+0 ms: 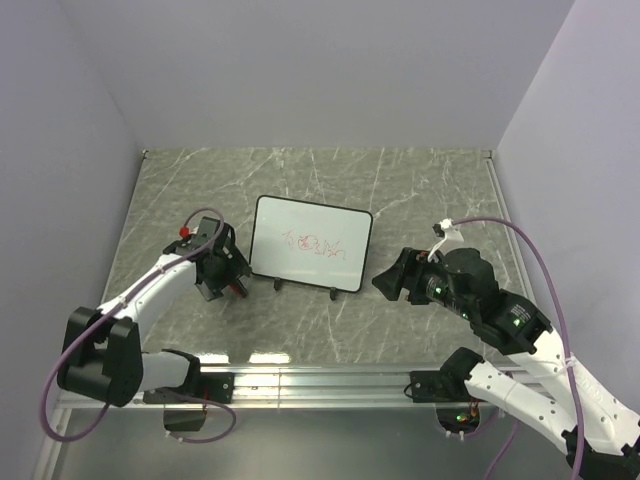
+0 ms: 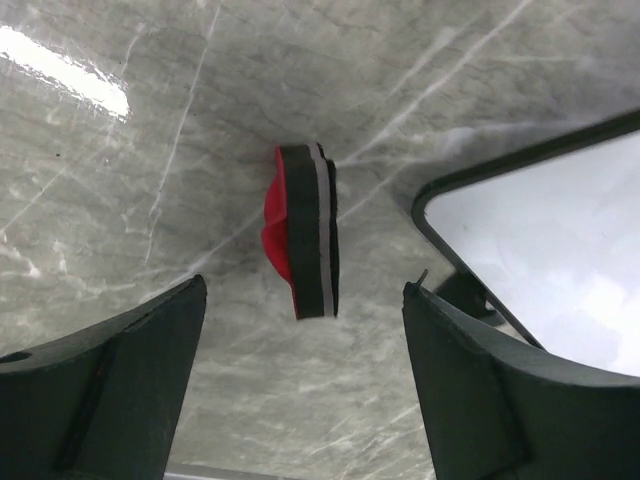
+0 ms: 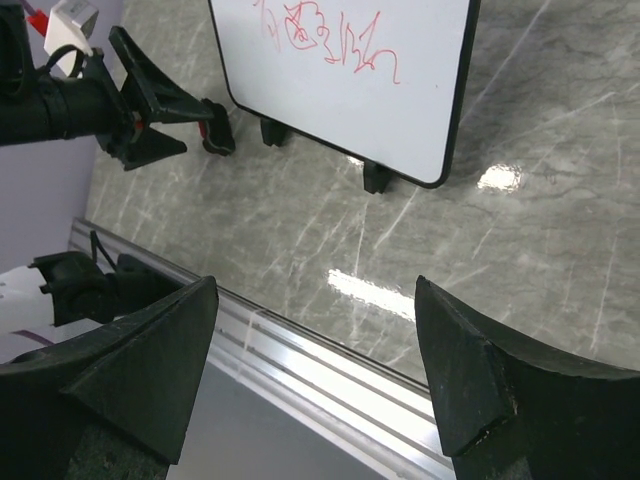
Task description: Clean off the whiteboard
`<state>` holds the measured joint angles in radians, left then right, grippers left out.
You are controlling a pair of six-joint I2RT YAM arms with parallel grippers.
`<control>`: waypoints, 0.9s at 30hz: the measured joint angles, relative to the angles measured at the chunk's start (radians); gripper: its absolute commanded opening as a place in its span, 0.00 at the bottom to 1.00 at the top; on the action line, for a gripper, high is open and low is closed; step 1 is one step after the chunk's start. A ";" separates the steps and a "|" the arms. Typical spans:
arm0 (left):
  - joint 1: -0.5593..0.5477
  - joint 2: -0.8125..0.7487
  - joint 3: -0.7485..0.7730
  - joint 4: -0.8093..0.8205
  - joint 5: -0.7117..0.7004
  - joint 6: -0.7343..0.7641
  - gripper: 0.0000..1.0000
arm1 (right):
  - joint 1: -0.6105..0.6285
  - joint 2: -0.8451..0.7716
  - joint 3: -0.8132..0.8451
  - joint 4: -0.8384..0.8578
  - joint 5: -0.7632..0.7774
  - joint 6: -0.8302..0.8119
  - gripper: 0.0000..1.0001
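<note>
The whiteboard lies at the table's middle on small black feet, with red scribbles on it. It also shows in the right wrist view and as a corner in the left wrist view. The red bow-shaped eraser, with black and grey layers, stands on edge on the table just left of the board's near left corner. My left gripper is open and its jaws straddle the eraser's near end without touching it. My right gripper is open and empty, right of the board's near right corner.
The marble-patterned table is walled at the back and sides. An aluminium rail runs along the near edge by the arm bases and shows in the right wrist view. A purple cable loops above the right arm.
</note>
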<state>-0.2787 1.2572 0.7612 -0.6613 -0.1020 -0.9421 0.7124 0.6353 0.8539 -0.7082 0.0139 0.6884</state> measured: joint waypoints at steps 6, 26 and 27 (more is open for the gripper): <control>0.000 0.102 0.018 0.017 -0.003 0.003 0.59 | -0.004 0.013 0.021 -0.015 0.001 -0.020 0.86; -0.001 0.189 0.326 -0.307 -0.089 0.177 0.00 | -0.008 -0.047 0.025 -0.019 0.046 -0.017 0.84; -0.001 0.189 0.327 -0.336 -0.083 0.196 0.00 | -0.010 -0.051 0.024 -0.019 0.049 -0.017 0.84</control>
<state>-0.2794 1.4464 1.0885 -0.9977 -0.1848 -0.7464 0.7029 0.5842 0.8780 -0.7269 0.0631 0.6716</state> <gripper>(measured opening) 0.061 0.844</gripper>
